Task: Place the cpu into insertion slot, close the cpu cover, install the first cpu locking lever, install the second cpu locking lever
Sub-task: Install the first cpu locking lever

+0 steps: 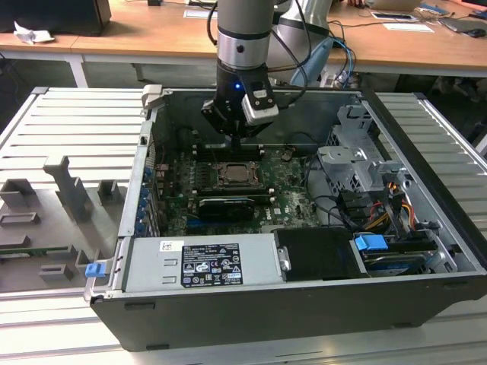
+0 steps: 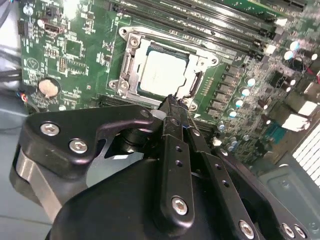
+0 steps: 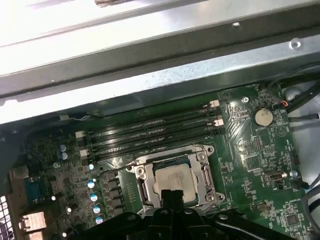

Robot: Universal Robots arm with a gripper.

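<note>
The cpu point(image 2: 162, 73) sits in the insertion slot point(image 2: 120, 86) under the lowered cpu cover point(image 2: 131, 54). The clenched, empty end effector point(image 2: 172, 104) hovers at its edge. Lever locking seems in hand, needing precise tip placement.

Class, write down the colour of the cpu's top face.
Pale silver; the cpu shows best in the second wrist view.

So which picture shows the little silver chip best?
Second wrist view: the cpu shows big and nearly whole. In the first wrist view the gripper hides one edge; the exterior view shows it small.
</note>
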